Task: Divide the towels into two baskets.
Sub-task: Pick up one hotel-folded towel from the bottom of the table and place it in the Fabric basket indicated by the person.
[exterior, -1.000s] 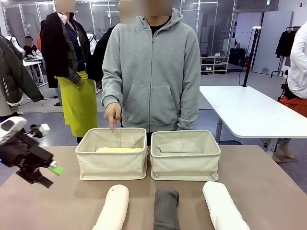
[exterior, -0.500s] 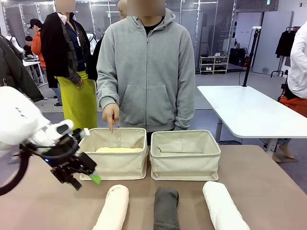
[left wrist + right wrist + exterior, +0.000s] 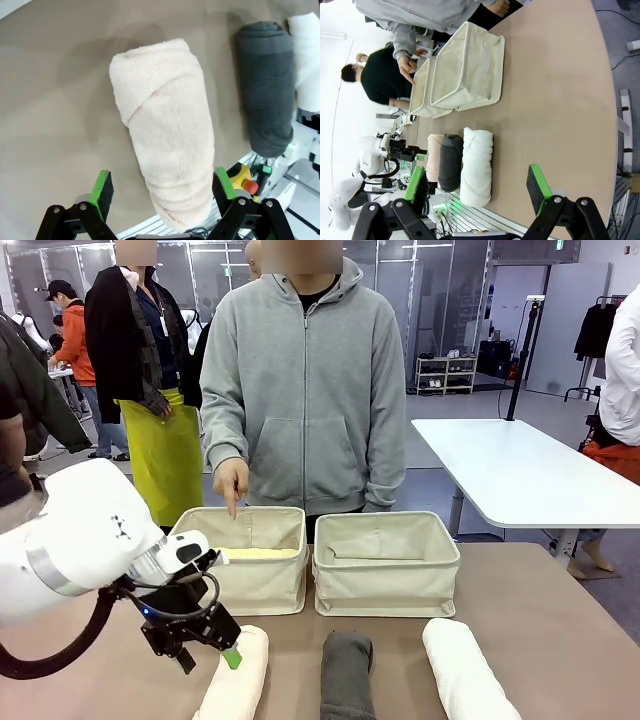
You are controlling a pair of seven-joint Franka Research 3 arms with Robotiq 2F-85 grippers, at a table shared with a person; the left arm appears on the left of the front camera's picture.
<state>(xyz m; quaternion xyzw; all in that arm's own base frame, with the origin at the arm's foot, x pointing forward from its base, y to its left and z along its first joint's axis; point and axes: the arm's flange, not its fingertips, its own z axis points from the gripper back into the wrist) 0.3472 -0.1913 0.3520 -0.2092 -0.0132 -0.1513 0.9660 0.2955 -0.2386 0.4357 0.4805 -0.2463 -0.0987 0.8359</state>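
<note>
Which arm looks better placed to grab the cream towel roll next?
The left, probably: the left claw hovers open astride the cream towel; the right claw sits open, well back from it.

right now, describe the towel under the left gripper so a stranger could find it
On the brown table, three rolled towels lie before two canvas baskets. It is the cream towel at the row's left end, beside the dark grey towel, the left gripper open above it.
</note>
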